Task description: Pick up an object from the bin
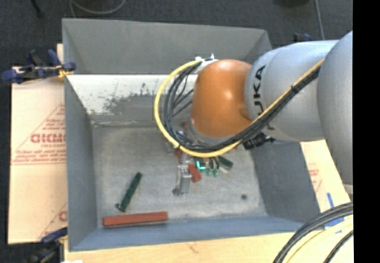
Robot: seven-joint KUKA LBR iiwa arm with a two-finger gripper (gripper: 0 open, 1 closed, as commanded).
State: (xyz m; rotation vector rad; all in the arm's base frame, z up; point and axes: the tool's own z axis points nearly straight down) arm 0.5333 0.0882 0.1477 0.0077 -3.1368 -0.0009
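End effector [181,182], grip state unclear, near and right of dark green stick [129,190]

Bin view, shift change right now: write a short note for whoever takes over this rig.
Gripper: low over the middle of the bin floor; grip unclear, no thing seen in it.
Things: dark green stick to its left in the view, red-brown bar along the view's lower wall, both lying flat, apart from the gripper.
Done: nothing picked yet.
Left: grasp one thing, lift it out.
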